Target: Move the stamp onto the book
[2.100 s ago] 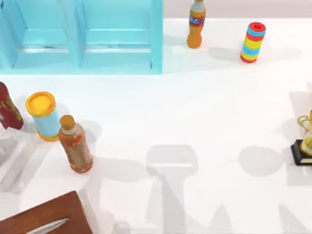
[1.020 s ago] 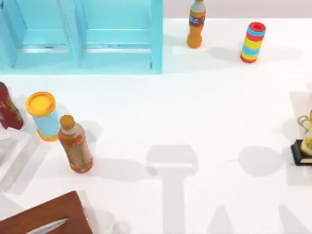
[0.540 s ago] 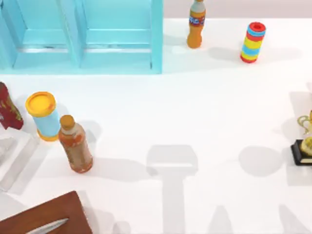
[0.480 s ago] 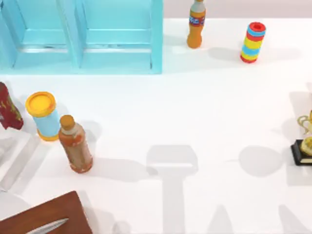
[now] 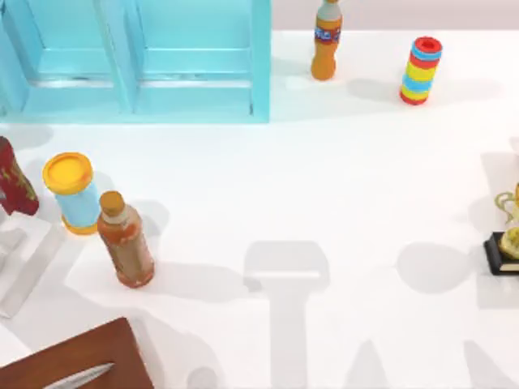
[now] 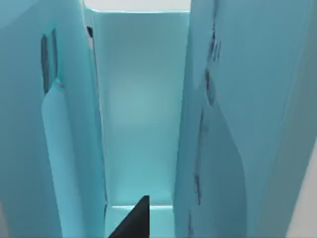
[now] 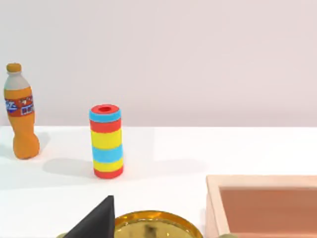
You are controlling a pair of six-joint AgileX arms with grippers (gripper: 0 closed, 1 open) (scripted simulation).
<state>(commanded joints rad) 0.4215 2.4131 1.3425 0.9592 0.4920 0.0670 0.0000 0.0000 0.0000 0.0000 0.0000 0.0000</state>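
Looking down on the white desk, a light cyan cabinet with open compartments stands in the upper left of the frame. An orange soda bottle stands upright just right of the cabinet, near the top edge. A striped tube in red, yellow and blue stands near it, farther right and a bit tilted.

At the left edge stands a dark red bottle with yellow marks. Just beside it is a blue can with a yellow lid. Close below the can is a brown-orange bottle with an orange cap. A brown wooden board sits in the lower left corner, with a silver blade lying on it. A gold trophy on a dark base stands at the right edge. Big grey shadows lie across the lower part of the desk.

The left wrist view looks straight into one tall compartment of the cabinet, very close. A dark tip of the left gripper pokes in front of it.

The right wrist view has a dark tip of the right gripper just beside the gold cup of the trophy. Farther off stand the striped tube and the orange soda bottle, well apart from each other, with a plain wall behind. A pale wooden box sits beside the trophy.

I cannot tell if either pair of jaws is spread or pressed together. I cannot tell where the stamp or the book lies, or how the stamp sits next to the jaws
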